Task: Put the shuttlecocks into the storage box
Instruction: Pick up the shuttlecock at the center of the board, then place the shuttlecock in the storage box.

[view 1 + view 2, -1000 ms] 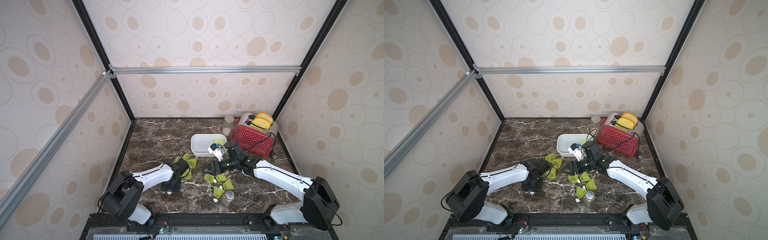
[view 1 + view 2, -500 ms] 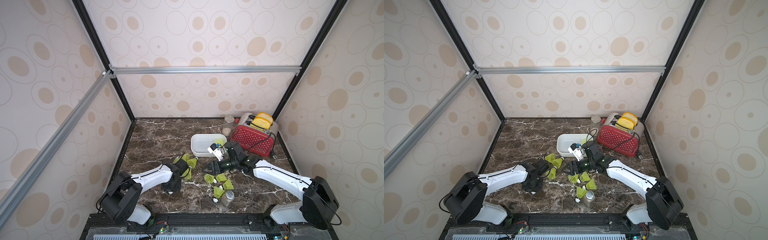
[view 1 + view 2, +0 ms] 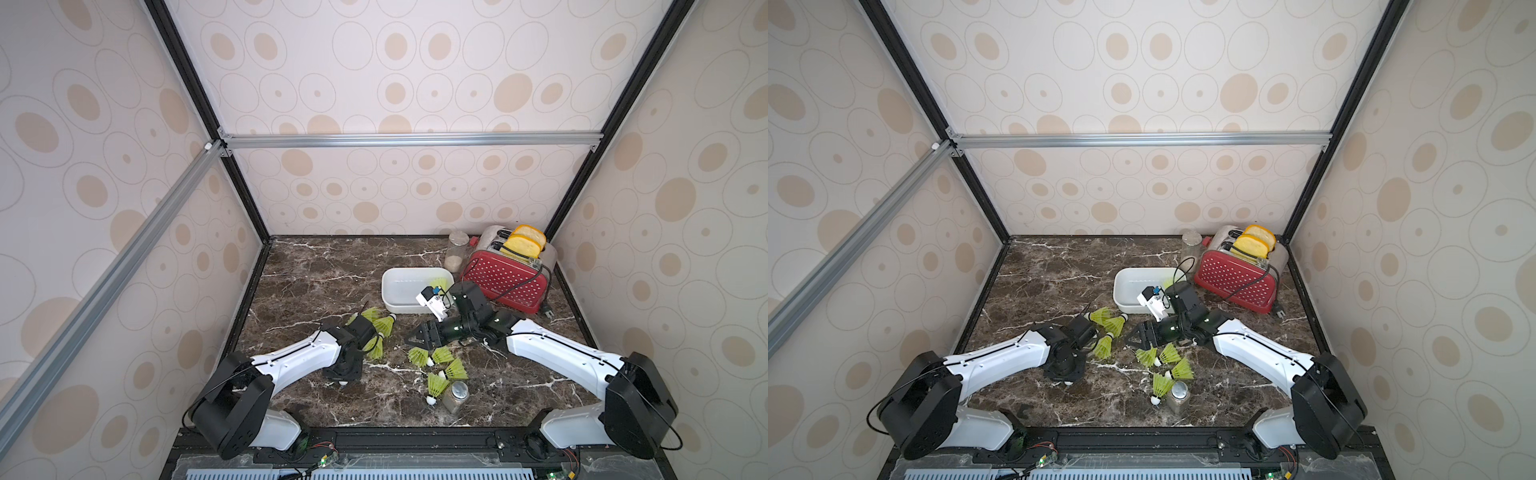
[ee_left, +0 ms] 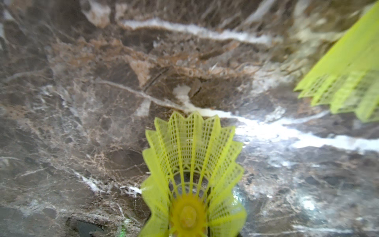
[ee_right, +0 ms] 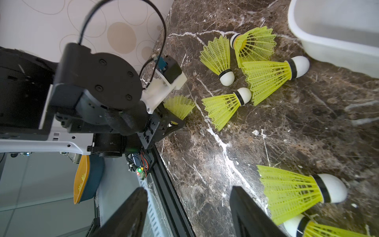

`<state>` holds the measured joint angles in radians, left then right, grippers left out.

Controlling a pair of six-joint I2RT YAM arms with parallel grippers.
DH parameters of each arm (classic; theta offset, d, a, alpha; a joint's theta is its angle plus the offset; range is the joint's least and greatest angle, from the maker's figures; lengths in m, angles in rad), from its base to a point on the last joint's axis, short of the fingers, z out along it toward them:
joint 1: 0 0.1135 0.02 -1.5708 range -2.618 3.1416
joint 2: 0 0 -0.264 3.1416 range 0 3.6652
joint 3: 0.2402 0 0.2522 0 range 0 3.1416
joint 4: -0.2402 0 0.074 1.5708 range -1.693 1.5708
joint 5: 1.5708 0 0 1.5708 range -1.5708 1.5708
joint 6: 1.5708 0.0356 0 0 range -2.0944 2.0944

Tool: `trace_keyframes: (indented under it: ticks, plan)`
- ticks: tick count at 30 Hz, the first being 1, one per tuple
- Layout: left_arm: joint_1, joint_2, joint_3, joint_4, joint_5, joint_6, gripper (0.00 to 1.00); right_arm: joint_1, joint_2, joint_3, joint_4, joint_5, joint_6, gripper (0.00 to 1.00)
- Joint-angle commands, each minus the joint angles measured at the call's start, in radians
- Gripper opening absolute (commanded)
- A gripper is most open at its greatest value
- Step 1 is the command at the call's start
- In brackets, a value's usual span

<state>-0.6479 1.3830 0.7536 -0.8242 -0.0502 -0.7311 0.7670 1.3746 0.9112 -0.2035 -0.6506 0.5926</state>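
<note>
**One shuttlecock (image 4: 190, 164) gripped, the rest loose**

The left gripper (image 3: 343, 374) points down at the marble surface (image 3: 307, 291), closed narrowly on that shuttlecock's base. Loose shuttlecocks (image 3: 383, 325) lie just beside its arm, and more lie farther right near the right gripper (image 3: 415, 338), whose jaws stand wide apart and hold nothing. The white storage box (image 3: 388, 297) sits behind both groups, near the red toaster (image 3: 505, 282).

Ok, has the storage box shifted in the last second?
No. In both top views the storage box keeps its spot just beside the red toaster.
</note>
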Motion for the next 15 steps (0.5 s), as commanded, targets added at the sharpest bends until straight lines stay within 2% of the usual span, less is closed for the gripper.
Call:
trace_keyframes:
  ticks: [1,7,15]
  plan:
    - [0.005,-0.039,0.086,-0.072,-0.005,-0.019,0.14,-0.007,-0.031,0.052,-0.049,0.031,-0.036,0.69]
    - [0.005,-0.028,0.255,-0.156,-0.002,-0.003,0.14,-0.016,-0.061,0.121,-0.123,0.104,-0.076,0.69]
    - [0.072,0.122,0.586,-0.218,0.062,0.068,0.14,-0.065,-0.076,0.228,-0.231,0.217,-0.103,0.68]
